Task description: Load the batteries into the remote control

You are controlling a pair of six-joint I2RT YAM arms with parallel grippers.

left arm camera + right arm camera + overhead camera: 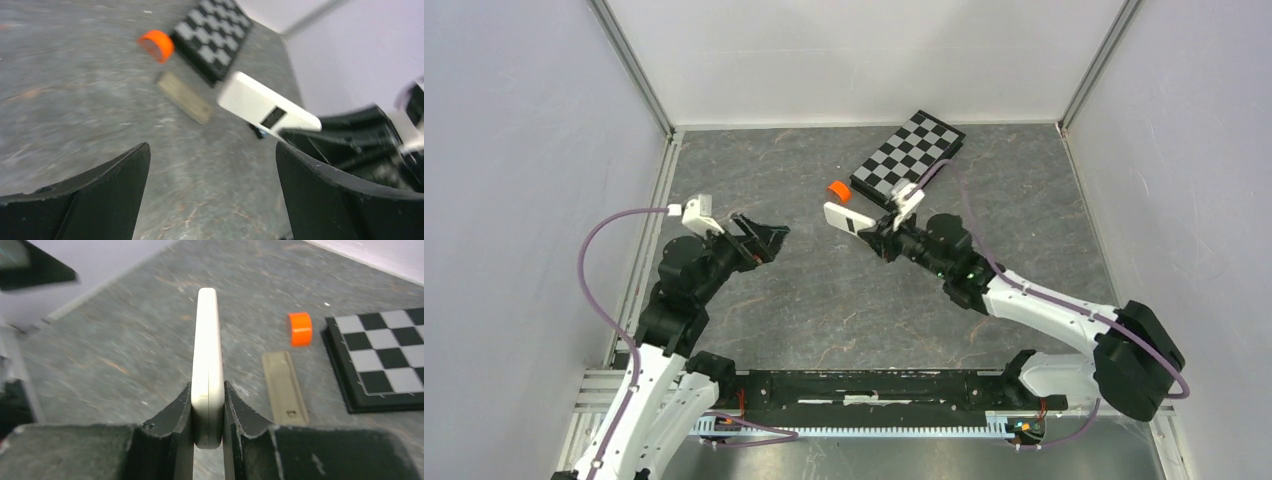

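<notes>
Remote (pixel 207 340) pinched in right gripper (pixel 208 392), seemingly off table (pixel 125 350)

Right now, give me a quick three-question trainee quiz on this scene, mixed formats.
1. True or false: the left gripper holds the remote.
2. The orange roll lies nearest to: A) the checkered board, B) the left gripper, C) the arms' bases.
3. Fill in: the beige strip lies flat on the ____.

Key: 1 false, the right gripper clamps it, the left is open and empty; 2 A; 3 table.
</notes>
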